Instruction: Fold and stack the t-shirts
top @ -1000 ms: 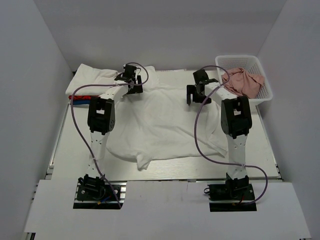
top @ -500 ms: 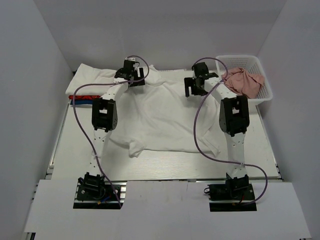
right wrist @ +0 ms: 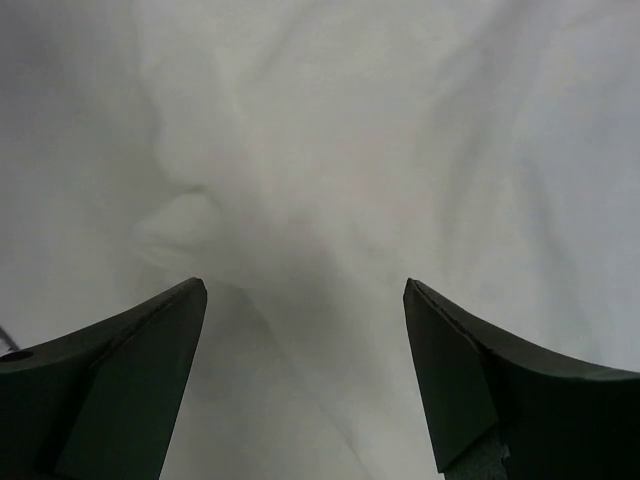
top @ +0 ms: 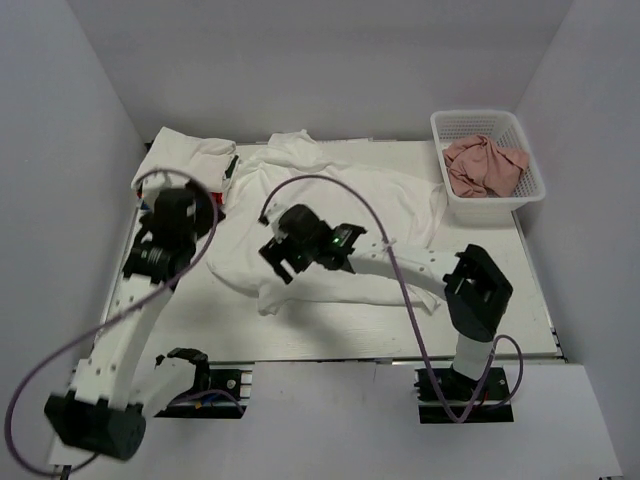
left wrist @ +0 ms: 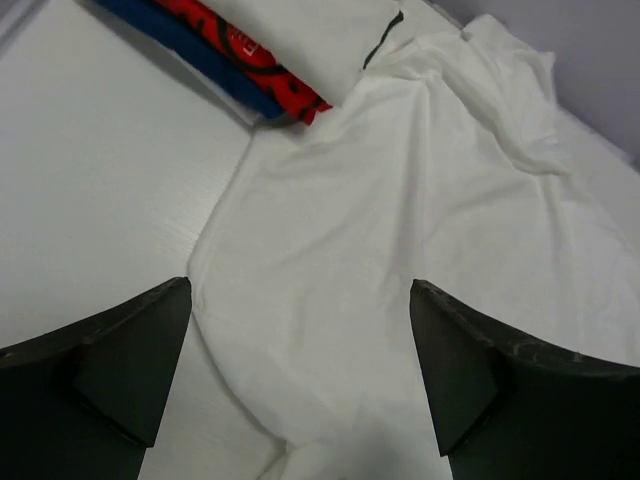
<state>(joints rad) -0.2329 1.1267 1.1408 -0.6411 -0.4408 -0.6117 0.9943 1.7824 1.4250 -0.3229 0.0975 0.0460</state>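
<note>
A large, rumpled white cloth t-shirt (top: 350, 205) lies spread on the table, with folded white (top: 185, 155), red (left wrist: 255, 60) and blue (left wrist: 200, 57) t-shirts stacked at its far-left corner. The right gripper (right wrist: 304, 285) hangs over the shirt's near-left part and the left gripper (left wrist: 300, 288) beside its left edge, both with jaws wide apart and holding nothing.

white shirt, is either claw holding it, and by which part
Nothing is held: the left claw and right claw are both open above the white shirt.
</note>
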